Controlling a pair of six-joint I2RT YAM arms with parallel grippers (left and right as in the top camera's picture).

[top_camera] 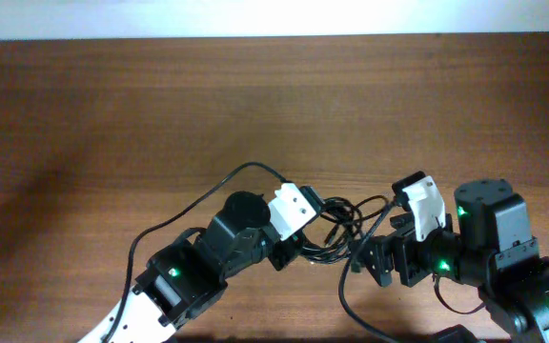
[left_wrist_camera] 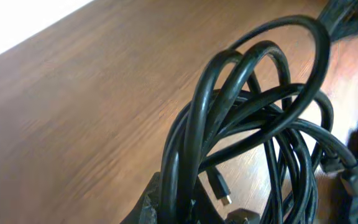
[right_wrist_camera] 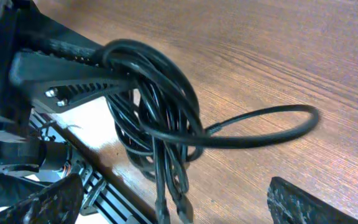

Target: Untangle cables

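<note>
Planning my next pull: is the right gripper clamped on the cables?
No: the right gripper is wide open, its fingers clear of the cables, which the left gripper holds.

Warm even light, blown-out white along far edge, sheen on cables [left_wrist_camera: 199, 109], blurred close foreground

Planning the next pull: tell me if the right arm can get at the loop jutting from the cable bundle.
Probably yes. The right tool is open with the loop just ahead of it, nothing between; the left tool grips the cable bundle.
</note>
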